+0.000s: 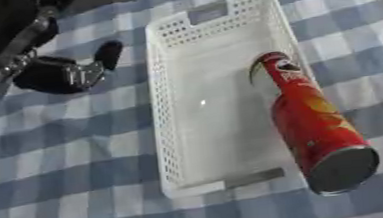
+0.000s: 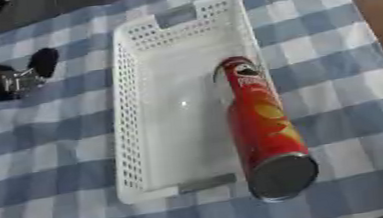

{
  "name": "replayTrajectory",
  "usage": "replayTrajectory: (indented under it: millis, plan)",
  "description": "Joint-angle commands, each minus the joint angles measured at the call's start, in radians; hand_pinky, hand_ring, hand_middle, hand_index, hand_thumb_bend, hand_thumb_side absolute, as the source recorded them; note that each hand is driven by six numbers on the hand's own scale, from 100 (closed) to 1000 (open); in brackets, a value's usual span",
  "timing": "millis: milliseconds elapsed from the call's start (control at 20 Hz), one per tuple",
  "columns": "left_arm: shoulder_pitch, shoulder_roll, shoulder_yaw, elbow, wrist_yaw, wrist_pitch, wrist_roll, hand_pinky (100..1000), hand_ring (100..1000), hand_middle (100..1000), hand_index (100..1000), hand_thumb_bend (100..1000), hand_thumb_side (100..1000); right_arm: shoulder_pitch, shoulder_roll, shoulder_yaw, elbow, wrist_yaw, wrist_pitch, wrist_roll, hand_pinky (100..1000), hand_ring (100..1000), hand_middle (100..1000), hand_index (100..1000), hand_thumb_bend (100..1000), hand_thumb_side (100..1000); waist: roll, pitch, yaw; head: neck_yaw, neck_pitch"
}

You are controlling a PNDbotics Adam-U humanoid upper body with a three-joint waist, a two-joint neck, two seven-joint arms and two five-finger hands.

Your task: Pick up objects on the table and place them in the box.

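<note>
The red can (image 1: 313, 119) lies lengthwise along the white box (image 1: 170, 108), lower right. The left hand (image 1: 64, 73), upper left, is nearer; whether its fingers are spread, I cannot tell.

Red chip can (image 2: 263, 129) propped on white basket's (image 2: 134, 111) right rim, black left hand (image 2: 3, 79) alongside.

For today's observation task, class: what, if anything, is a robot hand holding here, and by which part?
Nothing is held. The left robot hand hovers apart from the red can, which lies tilted on the white basket rim.
</note>
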Motion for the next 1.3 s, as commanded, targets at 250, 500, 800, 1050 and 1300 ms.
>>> replayTrajectory:
  millis: [250,500,800,1050,1300]
  plan:
    - [0.154,-0.159,0.107,-0.011,0.046,0.023,0.194,865,906,997,1000,100,824,-0.029,-0.036,-0.019,-0.006,0.018,-0.005,-0.026,356,540,656,814,100,1000,-0.025,-0.001,0.042,-0.024,-0.022]
    - [0.241,-0.306,0.169,-0.011,0.071,0.011,0.275,826,877,977,1000,100,846,-0.033,-0.051,-0.033,-0.007,0.036,-0.005,-0.064,364,550,656,809,100,1000,-0.035,0.009,0.078,-0.029,-0.015]
    - [0.286,-0.449,0.179,-0.011,0.036,-0.018,0.337,802,859,967,1000,100,871,-0.036,-0.066,-0.036,-0.003,0.063,-0.013,-0.094,376,569,663,806,100,1000,-0.051,0.020,0.112,-0.018,0.002]
    - [0.296,-0.492,0.175,-0.011,-0.005,-0.030,0.366,799,856,964,1000,100,874,-0.034,-0.074,-0.049,-0.002,0.080,-0.013,-0.132,402,610,677,807,100,1000,-0.060,0.022,0.118,-0.018,0.002]
    - [0.298,-0.495,0.170,-0.011,-0.025,-0.020,0.370,791,850,959,1000,100,872,-0.027,-0.076,-0.055,-0.003,0.094,-0.010,-0.162,417,630,696,808,100,1000,-0.063,0.024,0.112,-0.015,0.003]
